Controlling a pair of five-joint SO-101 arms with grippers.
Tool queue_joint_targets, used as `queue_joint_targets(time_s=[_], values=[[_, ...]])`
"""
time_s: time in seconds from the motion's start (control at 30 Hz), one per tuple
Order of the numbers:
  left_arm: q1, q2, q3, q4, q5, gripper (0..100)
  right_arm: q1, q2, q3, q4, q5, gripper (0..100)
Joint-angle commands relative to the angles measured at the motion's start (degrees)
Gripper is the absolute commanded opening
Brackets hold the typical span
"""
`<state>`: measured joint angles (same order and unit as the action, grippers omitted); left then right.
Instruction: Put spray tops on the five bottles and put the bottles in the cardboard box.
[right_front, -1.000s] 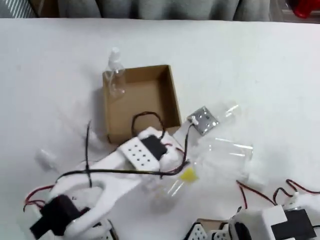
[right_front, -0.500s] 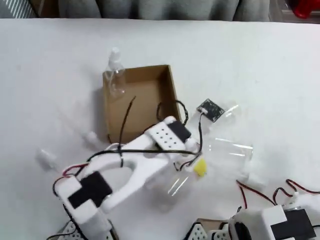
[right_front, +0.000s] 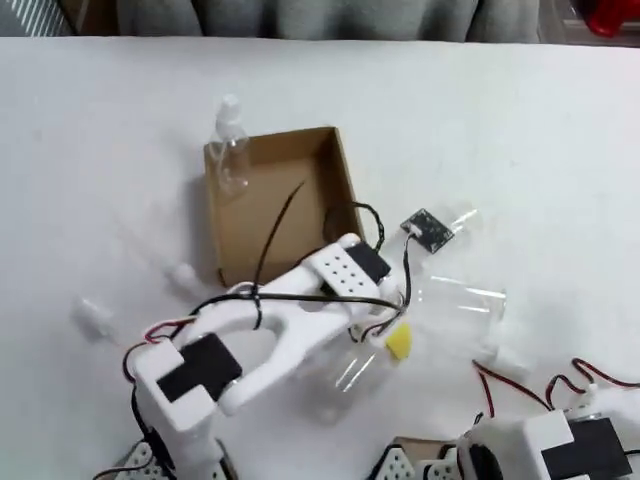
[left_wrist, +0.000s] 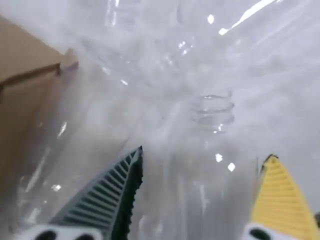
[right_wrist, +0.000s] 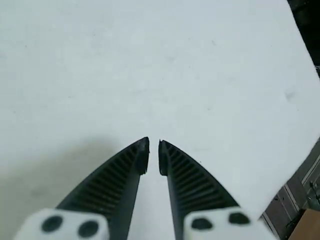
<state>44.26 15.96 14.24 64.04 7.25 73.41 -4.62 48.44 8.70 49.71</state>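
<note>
L jaws wide around uncapped bottle (left_wrist: 212, 107); R jaws near-shut over table (right_wrist: 150, 60). High view: capped bottle (right_front: 230, 150) at cardboard box (right_front: 255, 225) corner.

A white table (right_front: 520, 110) spreads wide; beyond its far edge hangs grey cloth (right_front: 330, 18); a red thing (right_front: 612, 15) sits past its far right corner.

My left fingers (left_wrist: 107, 200) are ribbed, matt plastic. The bottles (left_wrist: 212, 112) are clear glossy plastic, the cardboard box (right_front: 250, 225) is matt and the worktop (right_front: 500, 120) looks smooth and matt.
</note>
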Motion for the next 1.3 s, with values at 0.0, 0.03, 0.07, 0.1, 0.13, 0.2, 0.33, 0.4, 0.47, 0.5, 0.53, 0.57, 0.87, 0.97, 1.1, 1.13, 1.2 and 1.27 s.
queue_joint_targets(time_s=[0.0,0.03,0.07,0.1,0.13,0.2,0.33,0.4,0.47,0.5,0.53,0.57,0.87,0.97,1.1,1.13,1.2,1.27], values=[[0.3,1.6,-4.1,-0.6,-0.9,35,-0.7,-0.4,-2.5,-0.9,-0.2,1.5],[0.3,2.2,-4.4,-0.8,-0.9,35,-0.7,-0.4,-2.5,-0.9,-0.2,1.5],[0.2,2.3,-4.4,-0.9,-0.9,35,-0.7,-0.4,-2.5,-0.9,-0.2,1.5],[0.2,2.4,-4.4,-1.1,-0.9,35,-0.7,-0.4,-2.4,-0.9,-0.2,1.5],[0.2,2.4,-4.4,-1.1,-0.9,35,-0.6,-0.4,-2.4,-0.9,-0.2,1.5],[0.2,2.4,-4.3,-2.3,-0.9,35,-0.7,-0.4,-2.4,-0.9,-0.2,1.5],[0.3,2.9,-4.0,-3.2,-0.9,31,-0.9,-0.7,-2.5,0.7,-0.3,1.5],[0.5,2.9,-4.0,-3.3,-1.6,23,-0.8,-0.8,-2.5,0.7,-0.3,1.5],[0.8,2.9,-4.0,-3.3,-5.5,12,-0.6,-0.8,-2.7,0.7,-0.3,1.5],[1.0,2.9,-3.8,-4.0,-7.2,5,-0.5,-0.9,-2.8,0.7,-0.3,1.5],[1.5,2.9,-3.7,-4.3,-8.5,0,-0.4,-0.9,-2.8,0.7,-0.3,1.5],[1.8,2.9,-3.6,-4.0,-9.1,3,-0.4,-0.9,-2.8,0.7,-0.2,1.5],[2.9,0.7,-3.8,1.0,-9.0,2,-0.9,-1.2,-3.0,3.7,-0.1,1.5],[2.6,-4.4,-2.5,2.9,-9.1,2,-1.8,-3.3,-3.0,8.2,-0.1,1.5],[2.5,-14.5,3.3,2.9,-9.1,2,-3.2,-8.7,-3.0,18.2,-0.1,1.5],[2.5,-17.1,4.8,2.9,-9.1,2,-3.7,-10.4,-2.9,20.9,-0.1,1.5],[2.4,-22.0,7.8,2.9,-9.1,2,-4.8,-13.7,-2.8,26.7,-0.1,1.5],[1.6,-26.6,10.4,2.9,-9.1,2,-6.2,-16.8,-2.6,32.4,-0.2,1.5]])
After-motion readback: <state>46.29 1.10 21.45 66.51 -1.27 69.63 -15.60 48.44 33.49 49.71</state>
